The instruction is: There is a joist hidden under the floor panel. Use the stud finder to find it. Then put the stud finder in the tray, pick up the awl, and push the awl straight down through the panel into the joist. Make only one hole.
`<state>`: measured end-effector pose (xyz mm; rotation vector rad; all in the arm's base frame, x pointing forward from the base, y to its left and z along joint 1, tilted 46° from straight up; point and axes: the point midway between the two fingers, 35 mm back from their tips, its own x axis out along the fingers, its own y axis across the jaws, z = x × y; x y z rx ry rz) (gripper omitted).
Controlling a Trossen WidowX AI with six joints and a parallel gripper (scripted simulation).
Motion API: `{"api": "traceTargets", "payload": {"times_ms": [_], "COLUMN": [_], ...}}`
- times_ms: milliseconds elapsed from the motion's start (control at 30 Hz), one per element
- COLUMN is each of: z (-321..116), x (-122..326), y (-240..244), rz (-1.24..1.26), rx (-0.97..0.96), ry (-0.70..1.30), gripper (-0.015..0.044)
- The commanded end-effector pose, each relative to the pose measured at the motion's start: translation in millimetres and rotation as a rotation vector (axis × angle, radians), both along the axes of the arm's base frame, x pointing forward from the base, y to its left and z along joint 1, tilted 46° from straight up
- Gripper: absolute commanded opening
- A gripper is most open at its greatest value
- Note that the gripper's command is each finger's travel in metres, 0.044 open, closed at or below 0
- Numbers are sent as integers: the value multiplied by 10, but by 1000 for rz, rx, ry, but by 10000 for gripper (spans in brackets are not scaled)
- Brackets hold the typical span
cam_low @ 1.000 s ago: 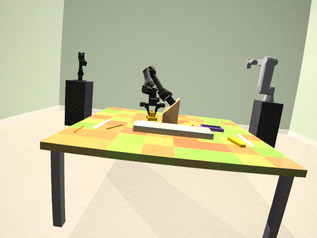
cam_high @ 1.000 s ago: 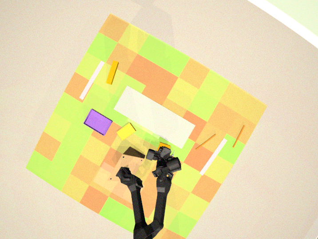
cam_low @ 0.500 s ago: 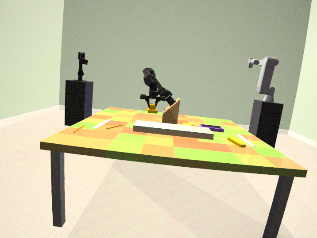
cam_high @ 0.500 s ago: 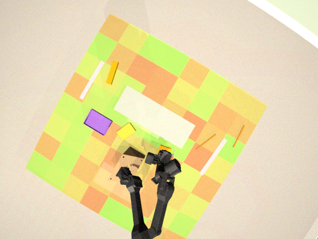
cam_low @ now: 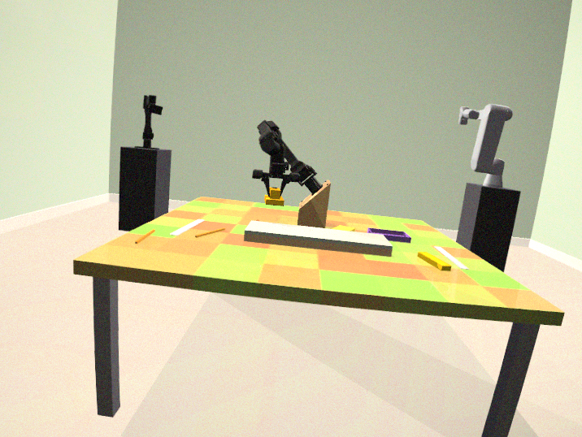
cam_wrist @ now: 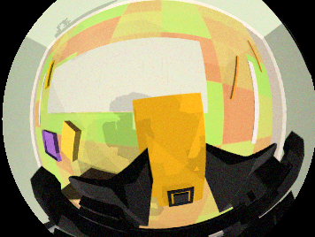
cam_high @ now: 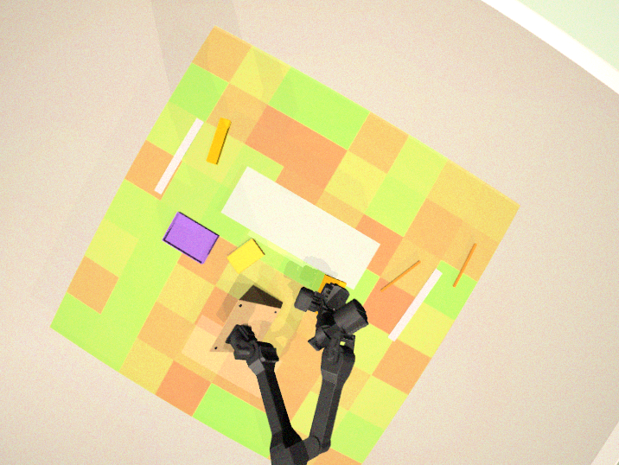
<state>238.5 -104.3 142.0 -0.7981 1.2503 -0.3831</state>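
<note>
My gripper (cam_low: 275,192) (cam_wrist: 172,147) is shut on the orange stud finder (cam_high: 332,282) (cam_low: 274,201) (cam_wrist: 170,128) and holds it above the table, beside the panel's long side nearer the arm, close to one end. The white floor panel (cam_high: 300,225) (cam_low: 317,240) (cam_wrist: 133,71) lies as a long slab across the middle, with a shadow on it near the stud finder. The purple tray (cam_high: 189,237) (cam_low: 397,238) (cam_wrist: 51,145) stands empty beyond the panel's other end. The awl cannot be made out in any view now.
A wooden wedge (cam_high: 255,317) (cam_low: 314,209) stands beside the arm. A yellow block (cam_high: 245,255) (cam_wrist: 71,139) lies between tray and panel. An orange bar (cam_high: 218,141) (cam_low: 433,261) and white strips (cam_high: 178,156) (cam_high: 415,304) lie on the table, with thin orange sticks (cam_high: 400,275) (cam_high: 464,264).
</note>
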Motion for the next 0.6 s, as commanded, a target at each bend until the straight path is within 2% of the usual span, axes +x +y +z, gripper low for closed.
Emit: {"api": "traceTargets", "payload": {"times_ms": [0, 567], "z": [89, 211], "x": [177, 927], "y": [-2, -13], "rz": [-13, -66], "rx": [-2, 1], "ry": [-27, -87], "gripper": [0, 0]}}
